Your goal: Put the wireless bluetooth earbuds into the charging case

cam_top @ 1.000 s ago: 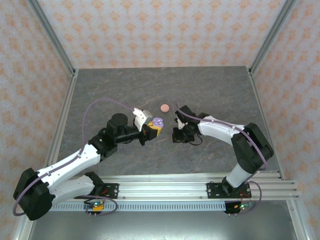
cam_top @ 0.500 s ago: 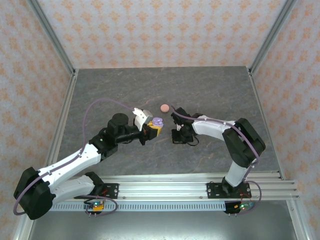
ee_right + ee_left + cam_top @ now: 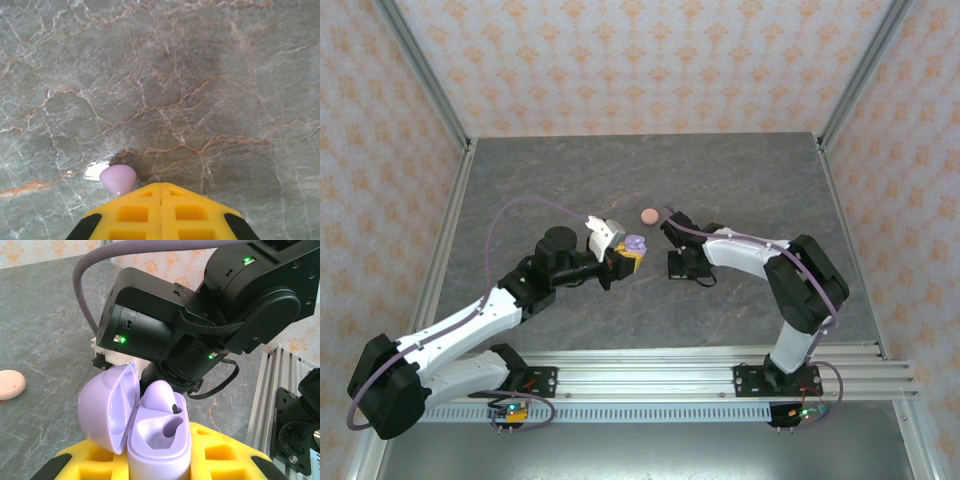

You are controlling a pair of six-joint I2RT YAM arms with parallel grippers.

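Right wrist: right pincer (image 3: 161, 192) has closed fully, lavender earbud (image 3: 118, 179) beside its tip; left pincer (image 3: 626, 258) grips case (image 3: 159, 440).

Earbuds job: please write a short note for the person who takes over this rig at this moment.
Left hand: shut on the lavender case, lid open.
Right hand: shut, low over the table. The loose earbud, lavender, lies just beside its tips, apparently not gripped.
Done: the seated earbud looks to be in the far socket; the near socket is empty.
Pink case: closed, on the table.
Left: grasp the loose earbud and put it in the near socket.
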